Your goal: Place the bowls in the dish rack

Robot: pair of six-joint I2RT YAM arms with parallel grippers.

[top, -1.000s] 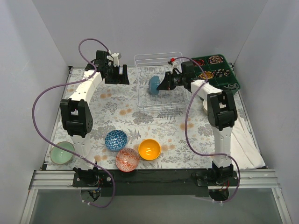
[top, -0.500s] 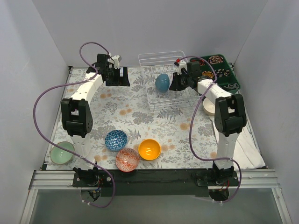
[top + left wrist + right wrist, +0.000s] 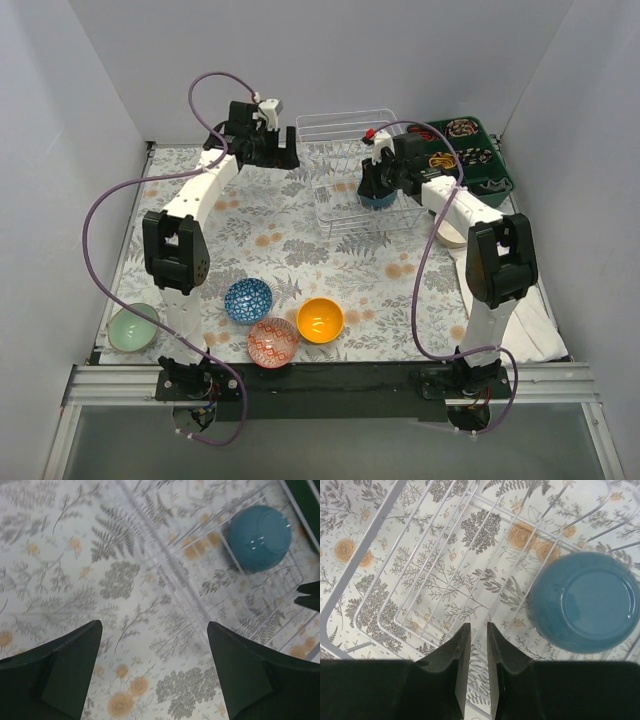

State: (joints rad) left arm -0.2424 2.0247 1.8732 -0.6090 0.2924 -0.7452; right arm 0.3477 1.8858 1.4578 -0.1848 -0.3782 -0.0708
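Observation:
The white wire dish rack (image 3: 345, 165) stands at the back centre; it also shows in the right wrist view (image 3: 370, 540). The plain blue bowl (image 3: 379, 199) lies upside down in its right part (image 3: 585, 602) (image 3: 260, 537). My right gripper (image 3: 372, 183) (image 3: 477, 626) hovers over the rack just left of that bowl, its fingers a narrow gap apart and empty. My left gripper (image 3: 275, 150) (image 3: 154, 630) is wide open and empty above the cloth, left of the rack. The blue-patterned (image 3: 248, 300), red-and-white (image 3: 272, 341), orange-yellow (image 3: 320, 320) and mint (image 3: 133, 327) bowls sit near the front. The cream bowl (image 3: 447, 233) is partly hidden behind the right arm.
A dark green compartmented tray (image 3: 470, 160) of small items stands at the back right, next to the rack. A white cloth (image 3: 527, 305) lies along the right edge. Grey walls close in the table at the left, back and right.
My right gripper carried the blue bowl to the right in the rack and let it go; the bowl now lies upside down. My left gripper has moved right, toward the rack.

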